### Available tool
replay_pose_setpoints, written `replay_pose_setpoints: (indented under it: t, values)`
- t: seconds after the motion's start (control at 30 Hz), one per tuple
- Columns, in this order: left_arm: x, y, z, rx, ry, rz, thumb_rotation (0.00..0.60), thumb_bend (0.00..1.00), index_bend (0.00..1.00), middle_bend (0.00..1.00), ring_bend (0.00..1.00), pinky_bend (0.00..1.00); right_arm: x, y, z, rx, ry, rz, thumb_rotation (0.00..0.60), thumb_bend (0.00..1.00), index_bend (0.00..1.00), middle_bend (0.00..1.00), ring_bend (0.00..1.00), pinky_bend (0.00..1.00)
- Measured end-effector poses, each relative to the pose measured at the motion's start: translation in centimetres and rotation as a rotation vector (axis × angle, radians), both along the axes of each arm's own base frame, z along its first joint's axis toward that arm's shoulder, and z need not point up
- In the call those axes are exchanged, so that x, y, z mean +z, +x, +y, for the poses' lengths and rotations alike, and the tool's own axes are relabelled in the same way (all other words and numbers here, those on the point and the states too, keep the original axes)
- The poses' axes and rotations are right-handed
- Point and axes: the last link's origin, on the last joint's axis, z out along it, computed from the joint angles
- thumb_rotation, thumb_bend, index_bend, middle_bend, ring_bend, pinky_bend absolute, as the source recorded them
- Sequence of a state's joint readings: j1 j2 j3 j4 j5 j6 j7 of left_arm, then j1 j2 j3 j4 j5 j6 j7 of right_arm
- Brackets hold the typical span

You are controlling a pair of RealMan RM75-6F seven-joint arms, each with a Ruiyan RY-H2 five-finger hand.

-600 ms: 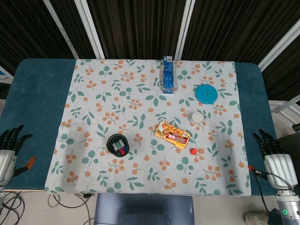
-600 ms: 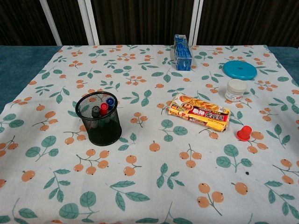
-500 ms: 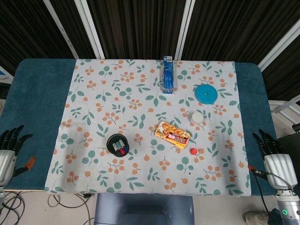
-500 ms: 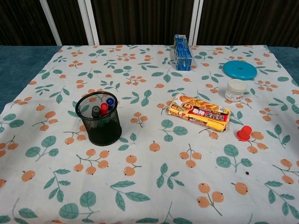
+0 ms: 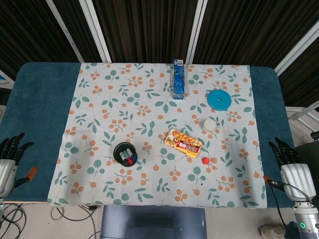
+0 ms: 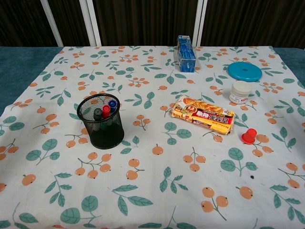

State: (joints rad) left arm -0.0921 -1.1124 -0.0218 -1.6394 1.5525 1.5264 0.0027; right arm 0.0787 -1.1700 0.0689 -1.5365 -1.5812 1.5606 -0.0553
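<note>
In the head view my left hand [image 5: 10, 159] hangs at the table's front left corner, fingers apart, holding nothing. My right hand [image 5: 290, 165] sits off the front right edge, fingers spread and empty. Neither hand shows in the chest view. A black mesh pen cup [image 5: 125, 153] [image 6: 101, 121] with markers stands left of centre. An orange snack pack [image 5: 183, 142] [image 6: 203, 113] lies in the middle. Beside it are a small red cap [image 5: 205, 161] [image 6: 249, 136] and a white jar [image 5: 210, 124] [image 6: 239, 91].
A blue box [image 5: 179, 78] [image 6: 186, 46] lies flat at the back. A blue round lid [image 5: 218, 99] [image 6: 244, 71] lies at the back right. The floral cloth [image 5: 99, 104] covers a teal table [image 5: 42, 99]. Cables hang below the front edge.
</note>
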Motion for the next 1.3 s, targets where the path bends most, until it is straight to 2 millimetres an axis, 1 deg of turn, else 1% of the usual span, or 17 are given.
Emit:
replay_pose_setpoints:
  t: [0.17,0.33,0.5,0.57,0.7,0.83,1.0,1.1,1.23,1.3]
  values:
    - [0.0,0.0,0.0,0.003,-0.004,0.0,0.6,0.27,0.15,0.01,0.0,0.0,0.0,0.0,0.0,-0.001,0.0,-0.001,0.6,0.1,0.1,0.02,0.1,0.2]
    - [-0.1,0.0,0.1,0.002,-0.007,0.0,0.6,0.27,0.15,0.01,0.0,0.0,0.0,0.0,0.0,-0.003,0.0,-0.001,0.6,0.1,0.1,0.02,0.1,0.2]
    - [-0.3,0.3,0.4,-0.042,-0.001,-0.009,0.6,0.27,0.19,0.03,0.0,0.0,0.0,0.0,0.1,-0.012,-0.003,-0.011,0.6,0.1,0.1,0.02,0.1,0.2]
    - [-0.5,0.6,0.5,-0.082,-0.001,-0.027,0.6,0.27,0.22,0.04,0.0,0.0,0.0,0.0,0.1,-0.016,-0.006,-0.017,0.6,0.1,0.1,0.02,0.1,0.2]
    - [-1.4,1.9,1.1,-0.176,-0.009,-0.098,0.6,0.27,0.25,0.04,0.0,0.0,0.0,-0.1,0.2,-0.021,-0.008,-0.02,0.6,0.1,0.1,0.02,0.1,0.2]
    - [-2.9,4.3,2.2,-0.268,-0.047,-0.129,0.6,0.27,0.26,0.04,0.0,0.0,0.0,0.0,0.2,-0.02,-0.009,-0.018,0.6,0.1,0.1,0.02,0.1,0.2]
    - [-5.0,6.5,3.4,-0.274,-0.114,-0.151,0.6,0.27,0.25,0.04,0.0,0.0,0.1,-0.1,0.2,-0.026,-0.014,-0.019,0.6,0.1,0.1,0.02,0.1,0.2]
    - [-6.9,7.9,4.2,-0.268,-0.181,-0.161,0.6,0.27,0.25,0.04,0.0,0.0,0.1,-0.2,0.2,-0.03,-0.017,-0.019,0.6,0.1,0.1,0.02,0.1,0.2]
    - [-10.2,9.9,4.9,-0.276,-0.266,-0.17,0.6,0.27,0.27,0.05,0.0,0.0,0.1,-0.2,0.2,-0.032,-0.019,-0.017,0.6,0.1,0.1,0.02,0.1,0.2]
    - [-11.1,10.5,4.9,-0.277,-0.28,-0.186,0.6,0.27,0.29,0.05,0.0,0.0,0.1,-0.2,0.3,-0.034,-0.023,-0.017,0.6,0.1,0.1,0.02,0.1,0.2]
